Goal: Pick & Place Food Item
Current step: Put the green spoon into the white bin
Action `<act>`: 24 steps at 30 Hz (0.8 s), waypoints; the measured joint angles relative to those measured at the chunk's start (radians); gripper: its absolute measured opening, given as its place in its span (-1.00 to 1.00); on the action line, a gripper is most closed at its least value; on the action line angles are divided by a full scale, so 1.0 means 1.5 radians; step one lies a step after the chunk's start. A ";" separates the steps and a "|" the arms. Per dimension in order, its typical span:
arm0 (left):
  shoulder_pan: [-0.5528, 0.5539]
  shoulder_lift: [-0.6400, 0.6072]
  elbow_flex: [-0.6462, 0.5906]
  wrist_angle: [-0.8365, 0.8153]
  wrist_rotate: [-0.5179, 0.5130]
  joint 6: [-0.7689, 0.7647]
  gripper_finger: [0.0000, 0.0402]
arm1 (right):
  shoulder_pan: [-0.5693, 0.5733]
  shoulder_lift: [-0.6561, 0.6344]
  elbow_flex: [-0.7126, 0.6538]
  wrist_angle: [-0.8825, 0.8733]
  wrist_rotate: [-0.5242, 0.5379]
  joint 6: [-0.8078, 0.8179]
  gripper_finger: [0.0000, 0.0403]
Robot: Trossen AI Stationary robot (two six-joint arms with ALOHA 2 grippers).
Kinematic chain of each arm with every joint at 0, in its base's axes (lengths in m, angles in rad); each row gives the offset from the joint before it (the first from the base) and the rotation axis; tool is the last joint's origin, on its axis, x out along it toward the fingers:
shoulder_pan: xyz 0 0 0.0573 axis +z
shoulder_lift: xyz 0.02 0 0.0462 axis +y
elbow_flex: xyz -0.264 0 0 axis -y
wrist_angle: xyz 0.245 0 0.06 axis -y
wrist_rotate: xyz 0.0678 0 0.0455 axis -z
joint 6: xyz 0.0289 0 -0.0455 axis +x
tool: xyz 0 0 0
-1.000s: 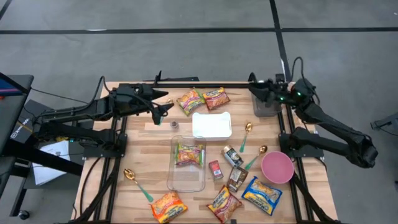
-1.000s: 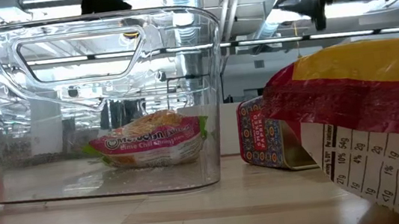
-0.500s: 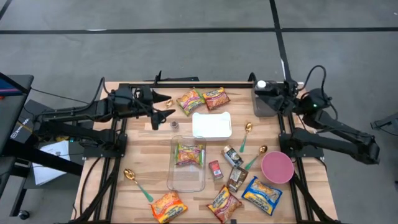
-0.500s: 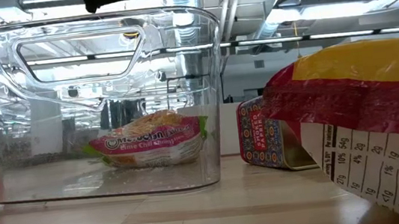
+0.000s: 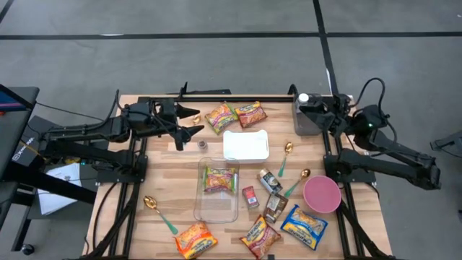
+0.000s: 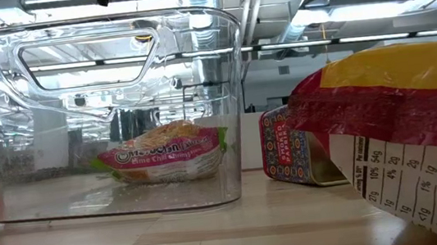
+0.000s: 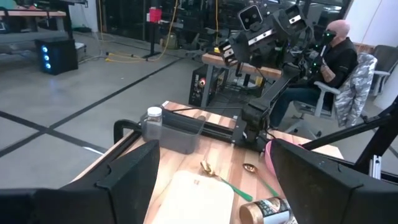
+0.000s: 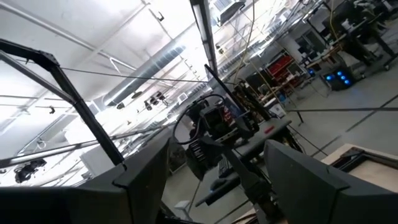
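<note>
A clear bin (image 5: 216, 206) stands mid-table with one noodle packet (image 5: 219, 178) lying on its floor, also seen in the low view (image 6: 164, 152). Loose food packets lie far (image 5: 221, 118) (image 5: 250, 113) and near (image 5: 195, 240) (image 5: 260, 236) (image 5: 304, 226). My left gripper (image 5: 193, 124) hovers open over the far left of the table, level, with nothing between its fingers (image 7: 214, 146). My right gripper (image 5: 309, 108) hovers open above the far right corner, tipped up toward the room (image 8: 214, 149), and is empty.
A white lid (image 5: 246, 144) lies beyond the bin. A pink bowl (image 5: 322, 193), spoons (image 5: 286, 155) (image 5: 158, 213), a can (image 5: 271, 180), a small red box (image 5: 250, 197) and a grey container (image 5: 309, 124) with a white-capped bottle (image 5: 304, 97) are nearby. A seated person (image 7: 339, 59) is beyond the table.
My right gripper has drawn back toward the table's right edge, risen and tipped upward, staying open and empty. In the low view it has almost left the top of the picture. Nothing on the table has moved.
</note>
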 joint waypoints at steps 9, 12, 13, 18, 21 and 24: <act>0.000 0.000 0.000 0.000 0.000 -0.005 0.50 | 0.000 0.000 0.000 0.000 0.000 0.000 0.27; 0.000 0.000 0.000 0.000 0.000 -0.005 0.50 | 0.000 0.000 0.000 0.000 0.000 0.000 0.27; 0.000 0.000 0.000 0.000 0.000 -0.005 0.50 | 0.000 0.000 0.000 0.000 0.000 0.000 0.27; 0.000 0.000 0.000 0.004 0.000 -0.005 0.50 | 0.000 0.000 0.000 0.000 0.000 -0.001 0.27; 0.000 0.000 0.000 0.016 -0.006 -0.005 0.50 | 0.000 0.000 0.000 0.000 0.000 -0.001 0.27; 0.000 0.000 0.000 0.033 -0.028 -0.005 0.50 | 0.000 0.000 0.000 -0.002 0.000 -0.001 0.27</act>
